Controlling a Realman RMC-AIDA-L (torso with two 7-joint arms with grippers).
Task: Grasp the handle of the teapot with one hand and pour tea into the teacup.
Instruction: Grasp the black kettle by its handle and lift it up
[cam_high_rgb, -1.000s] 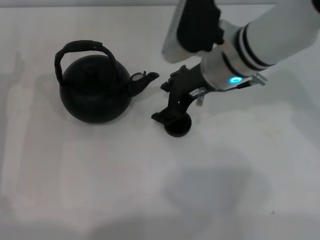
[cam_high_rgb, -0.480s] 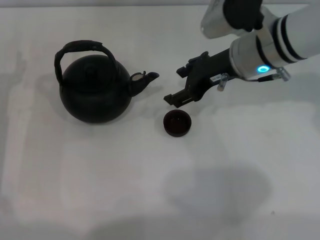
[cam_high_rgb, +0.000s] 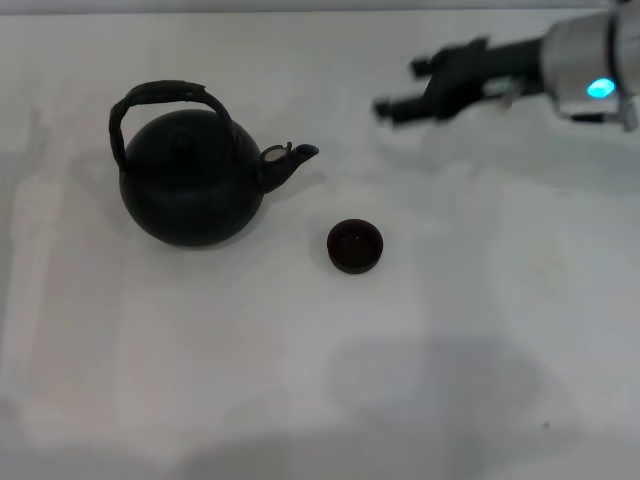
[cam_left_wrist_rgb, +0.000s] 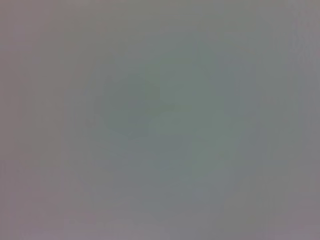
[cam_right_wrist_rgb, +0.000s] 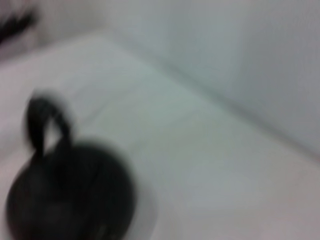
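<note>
In the head view the black teapot (cam_high_rgb: 190, 185) stands upright on the table at the left, its spout pointing toward the teacup. Its arched handle (cam_high_rgb: 165, 92) stands up, free of any gripper. The small dark teacup (cam_high_rgb: 354, 246) sits upright just right of the spout, apart from the pot. My right gripper (cam_high_rgb: 400, 88), on the white arm with the cyan light, is open, empty and raised at the far right, well away from the cup. The right wrist view shows the teapot (cam_right_wrist_rgb: 70, 195) and handle (cam_right_wrist_rgb: 45, 120) blurred. My left gripper is out of view.
The white table (cam_high_rgb: 300, 380) carries only the teapot and the cup. Its far edge runs along the top of the head view. The left wrist view shows only plain grey.
My right gripper was around the teacup, let it go, then lifted and drew back up and to the right. The cup and teapot have not moved.
</note>
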